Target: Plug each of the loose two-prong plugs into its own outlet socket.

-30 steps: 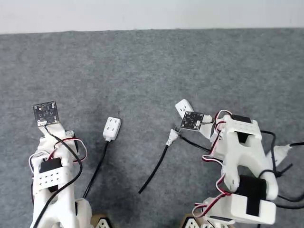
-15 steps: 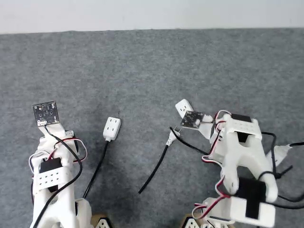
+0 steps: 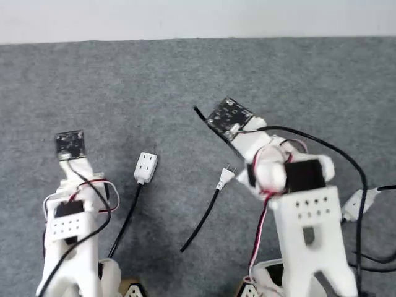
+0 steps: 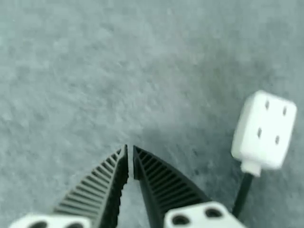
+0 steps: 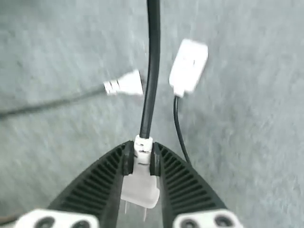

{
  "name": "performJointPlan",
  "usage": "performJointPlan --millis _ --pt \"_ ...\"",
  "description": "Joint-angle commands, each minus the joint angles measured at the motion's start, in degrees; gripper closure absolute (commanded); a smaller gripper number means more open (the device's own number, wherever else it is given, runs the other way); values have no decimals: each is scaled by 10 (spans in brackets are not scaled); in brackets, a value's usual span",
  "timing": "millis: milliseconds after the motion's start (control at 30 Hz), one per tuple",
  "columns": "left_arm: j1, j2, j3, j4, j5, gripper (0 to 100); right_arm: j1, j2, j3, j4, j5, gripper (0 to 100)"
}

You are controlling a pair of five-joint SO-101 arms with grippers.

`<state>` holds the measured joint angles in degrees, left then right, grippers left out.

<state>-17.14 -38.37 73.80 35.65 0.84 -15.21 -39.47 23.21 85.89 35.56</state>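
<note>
Now the right gripper (image 5: pixel 141 146) clamps a white plug (image 5: pixel 138 186) (prongs toward its camera), with the black cable (image 5: pixel 152 71) leading away. The left gripper (image 4: pixel 129 150) is pressed together, empty, beside the socket (image 4: pixel 264 130). A second plug (image 3: pixel 224 178) lies mid-table (image 3: pixel 185 80).

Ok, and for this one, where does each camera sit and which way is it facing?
High view: fixed above the table, looking down; the left arm and right arm both show.
Left wrist view: on the left arm, looking down past the shut left gripper at the socket.
Right wrist view: on the right arm, looking past the right gripper, shut on a plug, toward the loose plug on the table.
Shared: the socket lies in the high and left wrist views.
</note>
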Motion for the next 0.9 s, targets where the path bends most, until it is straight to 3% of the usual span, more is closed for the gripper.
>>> performJointPlan --millis 0,100,267,433,633,867 --pt "14 61 -73 33 -50 987 -73 -33 -57 1 -52 989" --pt "45 113 -114 69 -120 987 -125 -22 -84 -18 -91 989" --pt "114 144 -153 119 -156 987 -201 13 -97 -79 -135 989" --pt "178 144 -155 169 -268 987 -252 66 -94 -123 -191 989" --pt "208 144 -136 172 -363 987 -270 152 -93 -153 -242 989" --pt "211 144 -132 175 -387 987 -269 211 -93 -177 -251 989"
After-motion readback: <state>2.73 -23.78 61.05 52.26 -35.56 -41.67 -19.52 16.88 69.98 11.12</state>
